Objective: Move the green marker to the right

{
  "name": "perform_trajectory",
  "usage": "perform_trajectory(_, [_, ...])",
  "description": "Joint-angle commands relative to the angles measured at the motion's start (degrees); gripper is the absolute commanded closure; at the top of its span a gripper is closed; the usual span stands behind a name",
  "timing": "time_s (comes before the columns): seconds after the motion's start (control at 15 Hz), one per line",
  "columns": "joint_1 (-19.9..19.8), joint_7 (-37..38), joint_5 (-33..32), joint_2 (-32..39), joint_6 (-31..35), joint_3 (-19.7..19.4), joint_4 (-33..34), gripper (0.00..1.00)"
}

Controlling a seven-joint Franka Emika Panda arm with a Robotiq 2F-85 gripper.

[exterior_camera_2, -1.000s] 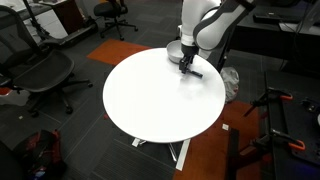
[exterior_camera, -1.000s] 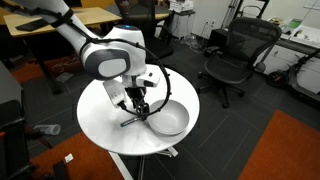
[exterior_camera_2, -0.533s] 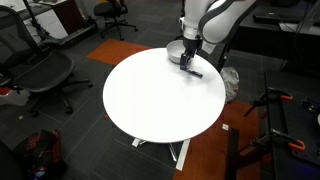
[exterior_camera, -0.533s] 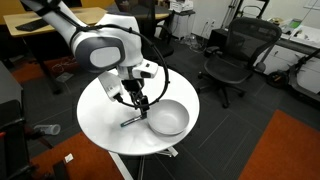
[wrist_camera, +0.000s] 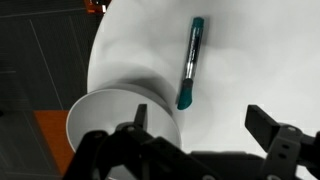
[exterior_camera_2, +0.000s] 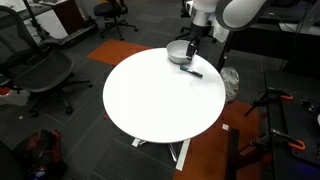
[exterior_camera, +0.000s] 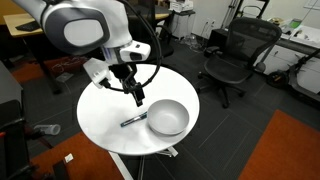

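Green marker (wrist_camera: pixel 189 62) lies flat on white tabletop (exterior_camera: pixel 105 115), just beside grey bowl (exterior_camera: pixel 167 119). Your gripper (wrist_camera: pixel 195 125) hangs above, fingers spread, holding nothing. If regrasping, descend straddling barrel mid-length, square across it, clear of bowl rim.

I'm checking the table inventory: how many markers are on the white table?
1. The green marker lies flat on the round white table, just beside the grey bowl and apart from the raised pincer. Both exterior views show no other marker.
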Motion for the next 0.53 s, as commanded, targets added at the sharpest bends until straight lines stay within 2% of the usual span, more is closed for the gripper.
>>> perform_trajectory(0.0, [0.38, 2.42, -3.95, -8.92, -0.51, -0.65, -6.47, 0.00])
perform_trajectory(0.47, [-2.19, 5.55, -9.54, -18.79, -0.08, 0.66, -12.90, 0.00])
